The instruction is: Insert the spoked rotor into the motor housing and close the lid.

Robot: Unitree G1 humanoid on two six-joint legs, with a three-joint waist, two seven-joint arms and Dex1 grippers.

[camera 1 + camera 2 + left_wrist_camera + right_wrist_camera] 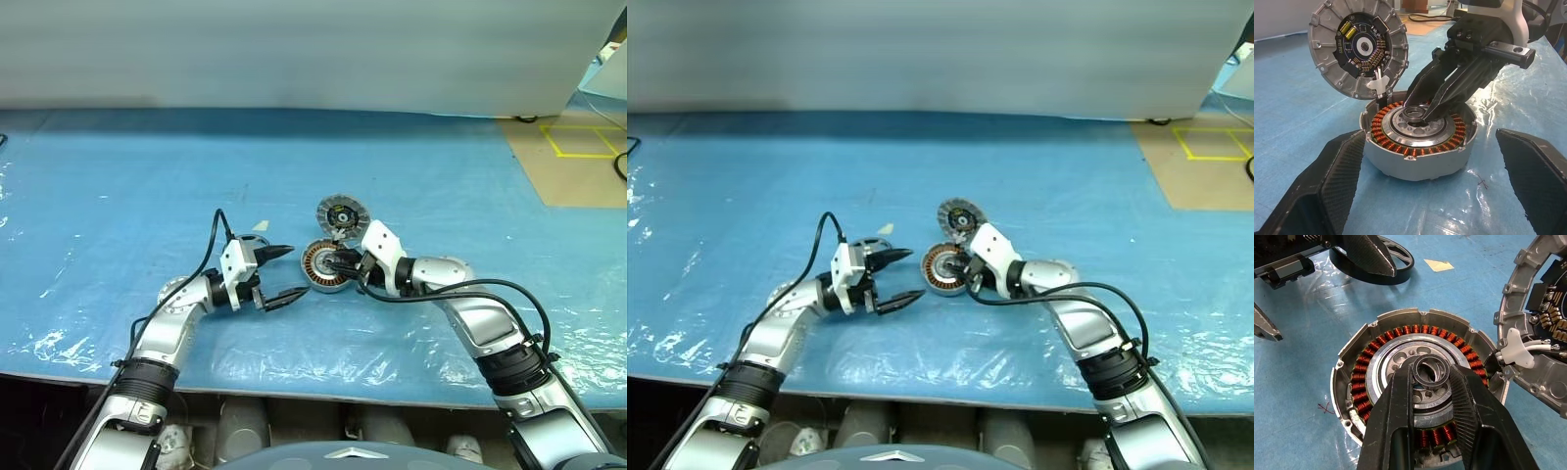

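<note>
The motor housing (319,266) sits on the blue sheet, its copper windings (1400,330) showing round a silver core. The lid (341,211) stands tipped up open at the housing's far edge, its dark circuit side (1362,46) facing the housing. My right gripper (1431,371) reaches in from the right, part open around the small centre ring of the housing. My left gripper (284,273) is open just left of the housing, with nothing between its fingers (1327,186). The spoked rotor (1403,271) lies flat on the sheet behind the left gripper, partly hidden by a finger.
A thin clear film covers the blue sheet (118,186). A small scrap of pale tape (260,224) lies beyond the rotor. The table's front edge (294,387) runs close below both arms. A brown patch of the table top with yellow lines (578,147) lies at the far right.
</note>
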